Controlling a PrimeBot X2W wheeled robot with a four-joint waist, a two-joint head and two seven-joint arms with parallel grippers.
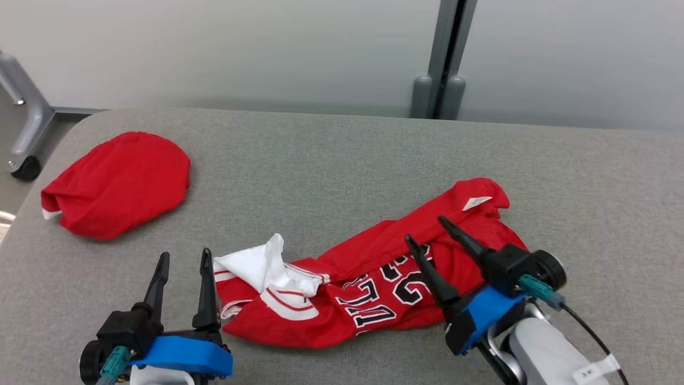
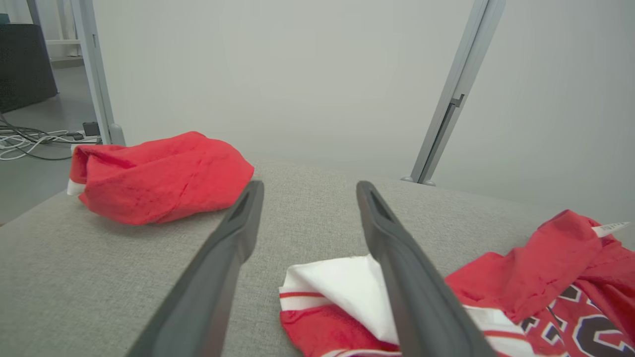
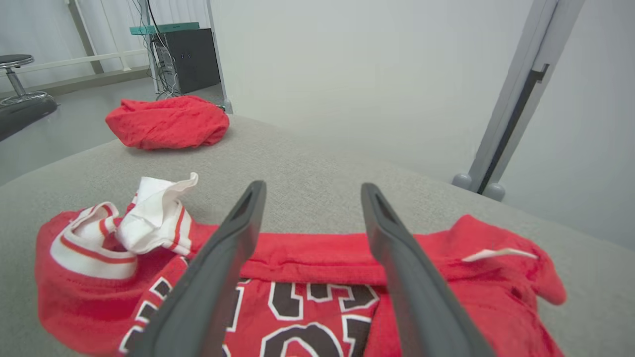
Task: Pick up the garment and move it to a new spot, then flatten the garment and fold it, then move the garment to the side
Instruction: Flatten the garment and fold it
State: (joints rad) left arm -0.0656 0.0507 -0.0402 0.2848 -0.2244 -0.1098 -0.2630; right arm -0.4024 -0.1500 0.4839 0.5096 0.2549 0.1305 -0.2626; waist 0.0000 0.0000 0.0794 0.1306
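The red jersey (image 1: 374, 278) lies crumpled on the grey padded worktop (image 1: 342, 155), in the near middle and towards the right. Its dark letters with white outline face up, and the white lining (image 1: 262, 264) is turned out at its left end. A white label (image 1: 476, 202) shows at the far right end. It is not flat and not folded.

The right gripper (image 1: 426, 231) is over the middle of the jersey with its fingers spread and nothing between them. The tips do not touch the cloth. The left gripper (image 1: 184, 256) is also spread and empty, well above the white end of the jersey.

I judge several risks from here:

- **Too many layers:** the cloth is bunched. If the fingers pinch in the middle, they may take two or three layers together, and the jersey then lifts as a lump and cannot open.
- **A snag:** the right finger of the left gripper is well above the white lining, but lower down a sideways move could drag that end and twist the jersey more.
- **The wrong cloth:** a second red cloth bundle (image 1: 120, 184) lies well apart at the far left, and it could be mistaken for the jersey.
- **The near edge:** a strong pull towards the robot may slide the jersey off the worktop.
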